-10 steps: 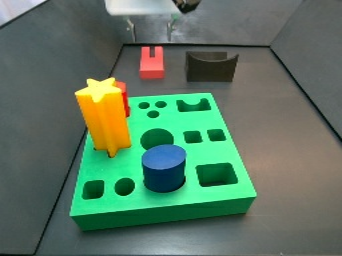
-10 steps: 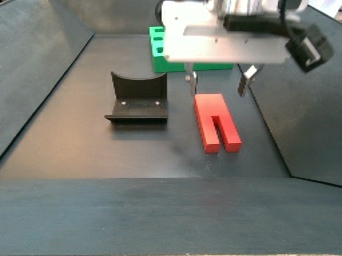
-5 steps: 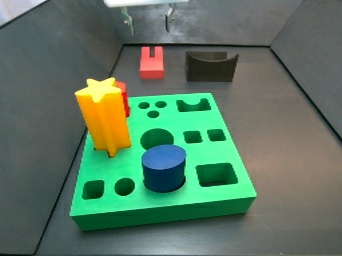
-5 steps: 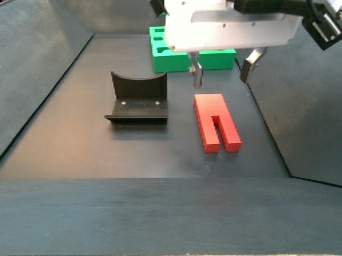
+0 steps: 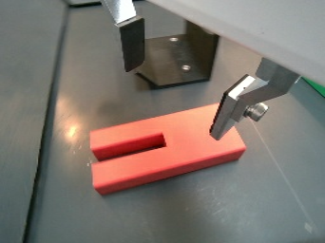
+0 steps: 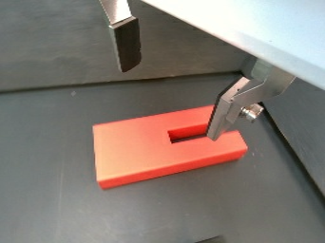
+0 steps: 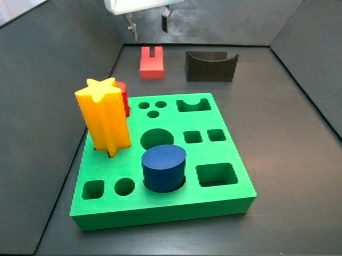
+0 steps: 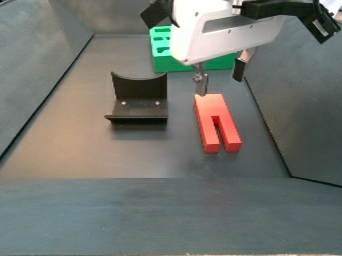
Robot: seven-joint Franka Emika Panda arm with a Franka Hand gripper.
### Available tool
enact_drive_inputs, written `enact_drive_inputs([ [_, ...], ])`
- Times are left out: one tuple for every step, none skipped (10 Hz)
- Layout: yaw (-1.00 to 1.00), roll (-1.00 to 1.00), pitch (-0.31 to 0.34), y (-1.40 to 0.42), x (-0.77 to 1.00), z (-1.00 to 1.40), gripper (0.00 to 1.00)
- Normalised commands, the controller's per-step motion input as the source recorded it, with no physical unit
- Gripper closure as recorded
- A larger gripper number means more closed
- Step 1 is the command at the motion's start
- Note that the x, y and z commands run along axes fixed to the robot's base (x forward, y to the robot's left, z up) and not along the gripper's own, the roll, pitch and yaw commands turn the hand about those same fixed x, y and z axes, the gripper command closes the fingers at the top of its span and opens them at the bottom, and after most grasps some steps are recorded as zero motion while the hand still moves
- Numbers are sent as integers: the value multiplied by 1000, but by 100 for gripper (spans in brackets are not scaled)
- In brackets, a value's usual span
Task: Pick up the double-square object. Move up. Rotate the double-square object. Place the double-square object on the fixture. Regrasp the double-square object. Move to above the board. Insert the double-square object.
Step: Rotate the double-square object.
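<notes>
Salmon-red and flat, the double-square object lies on the dark floor, nearest of the things in a side view, with its slotted end toward that camera and its solid end pointing away toward the gripper. Its long axis runs from the near side of the floor toward the board, and in that view the fixture sits just beside it, apart from it and not touching.

Above the solid end hangs the gripper, its jaws spread wide with nothing between them. In both wrist views the two silver fingers stand at a slant to the block's width, one finger clear of one long edge and the other over the block's end portion, so the open gap runs askew to the short axis. The piece is not held; the pads are above the block, not against its sides.

My judgement is that the coming move is a further turn of the gripper above the block: the block lies directly under the open jaws, and closing across its narrow width should catch it.

Farther off, a side view shows the green board well apart from the block, carrying a yellow star prism and a blue cylinder.
</notes>
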Motion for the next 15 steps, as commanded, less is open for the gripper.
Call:
enact_drive_inputs([
  [1000, 1, -5, 1, 30, -41, 0],
  [1000, 1, -5, 1, 31, -39, 0],
  [1000, 1, -5, 1, 32, -38, 0],
  [1000, 1, -5, 1, 32, -36, 0],
  [1000, 1, -5, 1, 33, -36, 0],
  [1000, 1, -6, 1, 33, -35, 0],
  [1000, 1, -6, 1, 33, -34, 0],
  [1000, 2, -6, 1, 33, -34, 0],
  [1000, 2, -6, 1, 34, -34, 0],
  [1000, 2, -6, 1, 34, -34, 0],
  [1000, 2, -7, 1, 34, -33, 0],
  [1000, 2, -7, 1, 34, -33, 0],
  [1000, 2, -7, 1, 34, -33, 0],
  [1000, 2, -8, 1, 34, -33, 0],
  [1000, 2, -8, 1, 34, -33, 0],
])
